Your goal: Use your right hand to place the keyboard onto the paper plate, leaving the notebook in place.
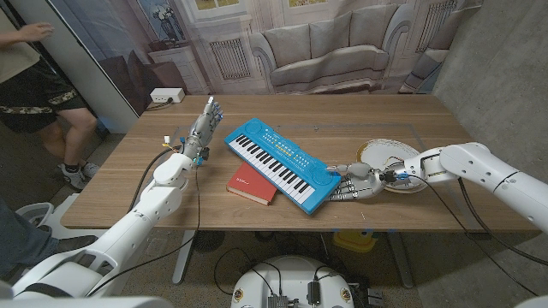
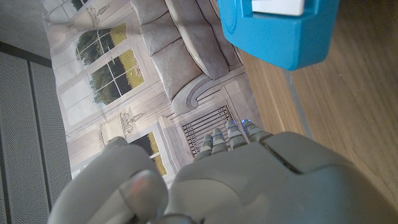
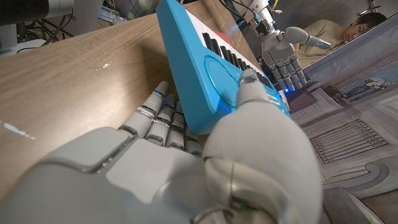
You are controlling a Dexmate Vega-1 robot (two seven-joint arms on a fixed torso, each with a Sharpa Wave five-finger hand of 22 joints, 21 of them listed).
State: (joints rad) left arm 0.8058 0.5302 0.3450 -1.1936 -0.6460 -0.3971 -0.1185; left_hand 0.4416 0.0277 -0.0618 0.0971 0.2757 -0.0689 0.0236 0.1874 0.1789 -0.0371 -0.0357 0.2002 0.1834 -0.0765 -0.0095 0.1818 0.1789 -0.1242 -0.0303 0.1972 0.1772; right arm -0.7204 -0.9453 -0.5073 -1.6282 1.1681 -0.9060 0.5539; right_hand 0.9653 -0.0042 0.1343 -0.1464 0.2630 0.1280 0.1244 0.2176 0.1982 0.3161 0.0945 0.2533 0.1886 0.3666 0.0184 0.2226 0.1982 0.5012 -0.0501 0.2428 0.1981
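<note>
A: Surface and room, quick?

B: Wooden table [image 1: 411, 115], brown grain, pale scuffs showing in the right wrist view. A printed backdrop [image 1: 325, 43] of a sofa and windows is hanging along the far edge. A white power strip [image 1: 166, 96] is sitting on the table at the far left corner, and a person [image 1: 34, 77] is standing beyond the left edge.

A: Keyboard?

B: Blue keyboard [image 1: 281, 162] is lying diagonally mid-table, its near right end just beside the paper plate [image 1: 377, 154], not on it. It's overlapping the red notebook [image 1: 253, 184], which is lying toward the near edge.

A: Right hand?

B: Right hand [image 1: 355, 182] is part open around that near right end. The right wrist view is showing it better: fingers [image 3: 163, 115] going under the blue body, thumb [image 3: 249, 84] over the top, so it's around the keyboard [image 3: 211, 68], not yet closed on it. That end is looking tilted up off the wood there; the head view isn't settling that.

A: Left hand?

B: Left hand [image 1: 205, 124] is held level near the keyboard's far left end, fingers straight and close together, holding nothing, touching nothing. It's also showing in the right wrist view [image 3: 285, 56] behind the keyboard. Its own wrist view is giving the hand's back [image 2: 249, 180], a blue keyboard corner [image 2: 280, 31] and the backdrop [image 2: 124, 81].
</note>
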